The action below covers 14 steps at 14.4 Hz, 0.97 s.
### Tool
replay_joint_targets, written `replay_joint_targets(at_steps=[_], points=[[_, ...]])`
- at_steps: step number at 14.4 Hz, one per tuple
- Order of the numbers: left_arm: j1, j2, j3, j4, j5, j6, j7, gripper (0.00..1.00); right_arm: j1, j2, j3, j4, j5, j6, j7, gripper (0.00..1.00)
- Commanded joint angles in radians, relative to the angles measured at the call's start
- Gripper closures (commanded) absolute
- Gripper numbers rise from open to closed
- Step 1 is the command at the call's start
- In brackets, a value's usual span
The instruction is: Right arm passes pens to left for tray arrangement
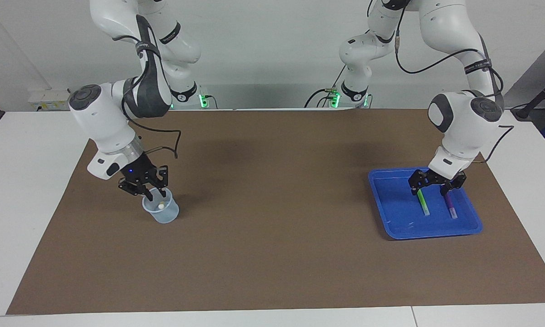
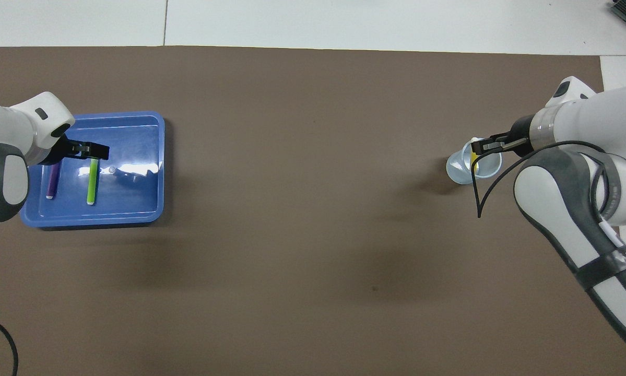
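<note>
The blue tray (image 1: pixel 392 213) (image 2: pixel 135 203) lies at the left arm's end of the table. A green pen (image 1: pixel 423 203) (image 2: pixel 91 183) and a purple pen (image 1: pixel 450 206) (image 2: pixel 52 180) lie side by side in it. My left gripper (image 1: pixel 433 185) (image 2: pixel 91 151) hangs open just above their ends farther from the robots, holding nothing. The yellow pen (image 1: pixel 162 205) (image 2: pixel 474 165) stands inside a translucent cup (image 1: pixel 163 214) (image 2: pixel 459 169) at the right arm's end. My right gripper (image 1: pixel 150 193) (image 2: pixel 482 147) is slightly open over the cup's rim, off the pen.
A brown mat (image 1: pixel 272 227) covers most of the white table. A black cable (image 2: pixel 477 198) loops down from the right arm's wrist beside the cup.
</note>
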Motion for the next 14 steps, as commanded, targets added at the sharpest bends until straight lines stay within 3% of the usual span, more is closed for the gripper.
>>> replay_joint_targets(at_steps=[1,5,14], points=[[-0.006,-0.022,0.005,-0.012,0.007,-0.022,0.006,0.00,0.021,-0.003,0.003,-0.010,-0.028,0.006,0.013,0.60],[-0.005,-0.023,0.005,-0.016,-0.045,-0.022,-0.003,0.00,0.002,0.027,0.003,-0.013,-0.090,0.072,-0.032,0.60],[-0.008,-0.022,0.005,-0.013,-0.049,-0.026,-0.006,0.00,-0.015,0.063,0.001,-0.023,-0.093,0.135,-0.073,0.60]])
